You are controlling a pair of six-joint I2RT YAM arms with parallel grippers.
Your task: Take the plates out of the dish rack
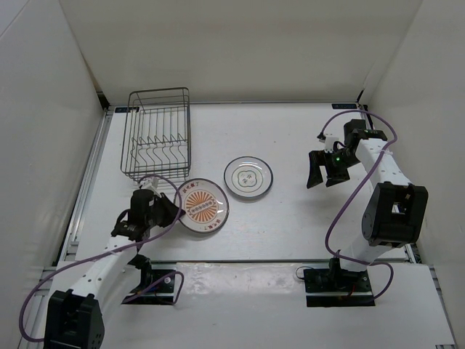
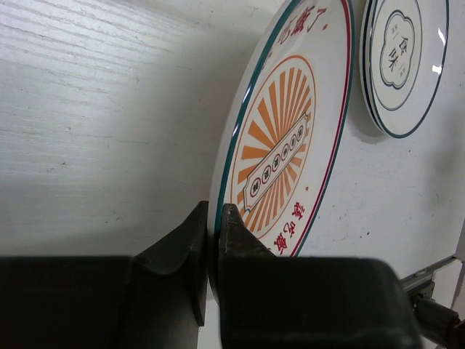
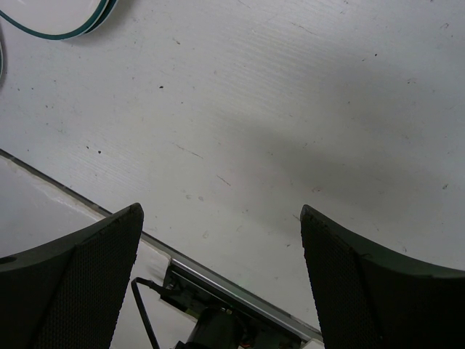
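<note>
Gripping the rim of the orange plate (image 2: 280, 145), the left claw (image 2: 213, 218) is clamped on it, just left of the white plate (image 1: 248, 177) in the middle of the table (image 1: 290, 218). The orange plate shows a sunburst crossed by a diagonal banner, green and red rim lines, and red Chinese characters I cannot read. The white plate has grey rings and a lobed centre mark. The dish rack (image 1: 156, 134) stands far left. The right claw (image 3: 219, 211) hangs with its fingers apart.

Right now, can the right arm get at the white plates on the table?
Likely yes: the right gripper is open, with only bare table between it and the white plates; the left gripper holds the orange plate aside.
</note>
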